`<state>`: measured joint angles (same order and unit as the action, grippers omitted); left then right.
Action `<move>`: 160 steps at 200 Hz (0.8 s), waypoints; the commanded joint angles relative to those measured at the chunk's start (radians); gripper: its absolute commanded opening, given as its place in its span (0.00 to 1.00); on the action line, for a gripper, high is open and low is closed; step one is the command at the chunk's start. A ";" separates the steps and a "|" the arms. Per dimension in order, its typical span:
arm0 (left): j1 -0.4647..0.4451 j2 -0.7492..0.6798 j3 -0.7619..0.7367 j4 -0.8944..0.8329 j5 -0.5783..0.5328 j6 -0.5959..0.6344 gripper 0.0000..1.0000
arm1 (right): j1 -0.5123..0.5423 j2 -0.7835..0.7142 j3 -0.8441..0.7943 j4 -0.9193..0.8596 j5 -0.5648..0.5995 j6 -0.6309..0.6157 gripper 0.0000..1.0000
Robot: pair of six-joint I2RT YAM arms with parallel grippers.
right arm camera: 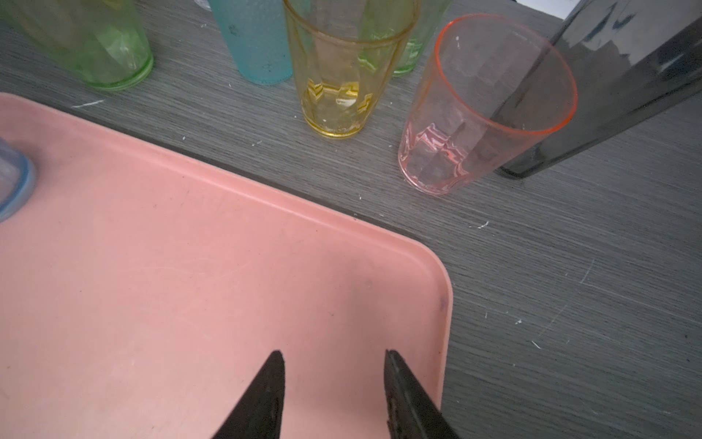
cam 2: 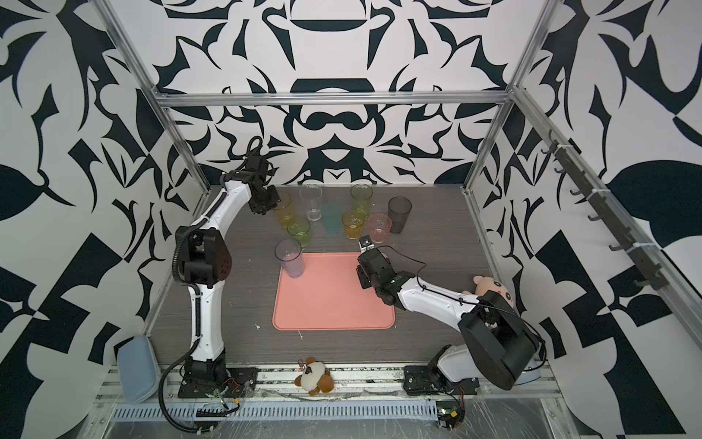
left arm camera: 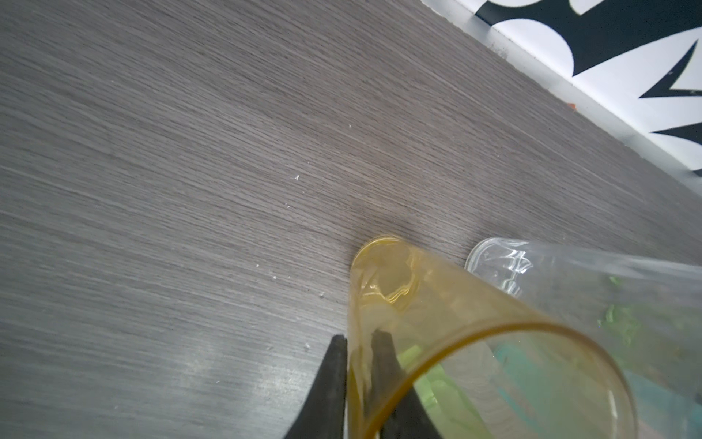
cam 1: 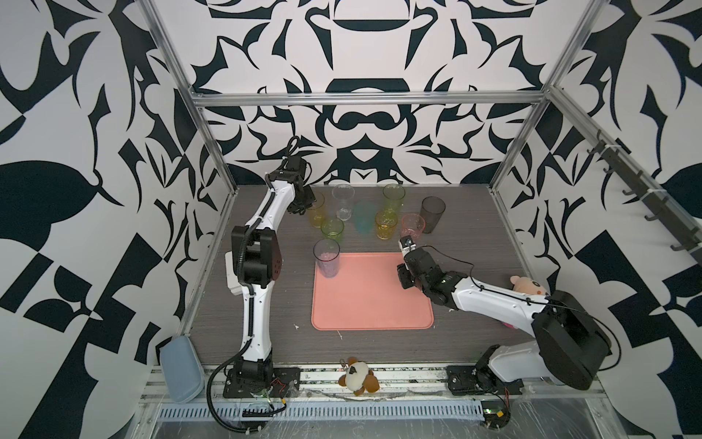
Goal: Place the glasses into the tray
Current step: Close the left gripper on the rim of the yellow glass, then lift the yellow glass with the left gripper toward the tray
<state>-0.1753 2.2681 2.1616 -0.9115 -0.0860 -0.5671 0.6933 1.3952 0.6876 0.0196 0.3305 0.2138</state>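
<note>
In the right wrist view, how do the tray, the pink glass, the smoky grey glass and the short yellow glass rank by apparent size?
1. tray, by far the largest.
2. pink glass and smoky grey glass: about alike; the frame edge cuts the grey one, so unranked.
3. short yellow glass, smallest.

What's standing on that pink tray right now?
Only a blue glass, standing in the tray's far left corner. The right gripper hangs open over the right edge, hiding a small patch there.

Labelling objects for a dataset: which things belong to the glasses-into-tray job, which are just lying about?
Job: tray; blue glass on it; amber glass in left gripper; seven other glasses.
Lying about: brown plush toy; peach plush toy; pale blue container.
</note>
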 commanded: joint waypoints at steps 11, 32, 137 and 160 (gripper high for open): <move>0.009 -0.001 0.023 -0.051 -0.004 0.011 0.12 | -0.002 -0.008 0.034 0.024 0.014 -0.004 0.46; 0.008 -0.024 0.014 -0.068 -0.013 0.020 0.09 | -0.001 -0.005 0.035 0.022 0.012 -0.004 0.46; 0.048 -0.345 -0.293 -0.083 -0.035 0.038 0.01 | -0.002 -0.009 0.035 0.020 0.010 -0.004 0.46; 0.073 -0.430 -0.393 -0.072 -0.031 0.032 0.01 | -0.002 -0.007 0.035 0.022 0.012 -0.005 0.46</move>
<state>-0.1333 1.9297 1.8442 -0.9649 -0.1120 -0.5266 0.6933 1.3952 0.6876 0.0196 0.3302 0.2138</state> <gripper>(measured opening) 0.100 0.464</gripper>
